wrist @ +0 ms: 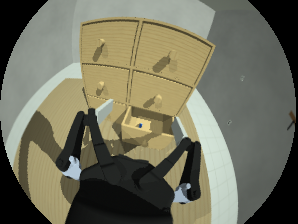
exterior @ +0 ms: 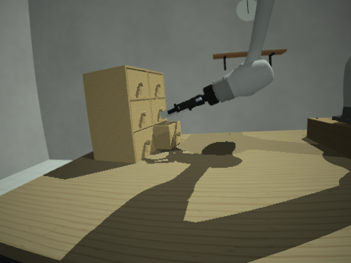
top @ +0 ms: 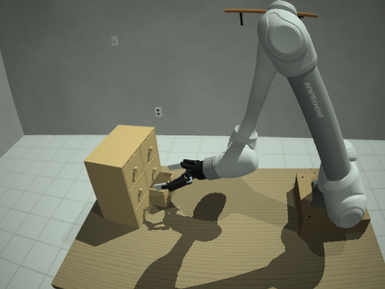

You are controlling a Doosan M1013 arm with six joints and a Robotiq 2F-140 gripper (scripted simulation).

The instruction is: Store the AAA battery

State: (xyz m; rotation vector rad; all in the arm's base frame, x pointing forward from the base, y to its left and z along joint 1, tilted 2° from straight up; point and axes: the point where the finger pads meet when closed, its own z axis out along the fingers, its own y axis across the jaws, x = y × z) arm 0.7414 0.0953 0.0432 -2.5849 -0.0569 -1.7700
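The small wooden chest (top: 120, 174) stands at the table's far left, with six drawers in two columns. Its bottom right drawer (top: 161, 196) is pulled out and droops a little; it also shows in the exterior view (exterior: 166, 134) and in the wrist view (wrist: 143, 124). My gripper (top: 165, 176) is open and empty, just above and in front of this open drawer, pointing at the chest front. In the wrist view a small dark object (wrist: 140, 123) lies inside the open drawer; it is too small to tell whether it is one battery or two. The other drawers look pushed in.
The arm's base sits on a wooden block (top: 332, 208) at the table's right side. The chest (exterior: 125, 111) stands near the table's left edge. A wall shelf (exterior: 250, 54) hangs behind the arm.
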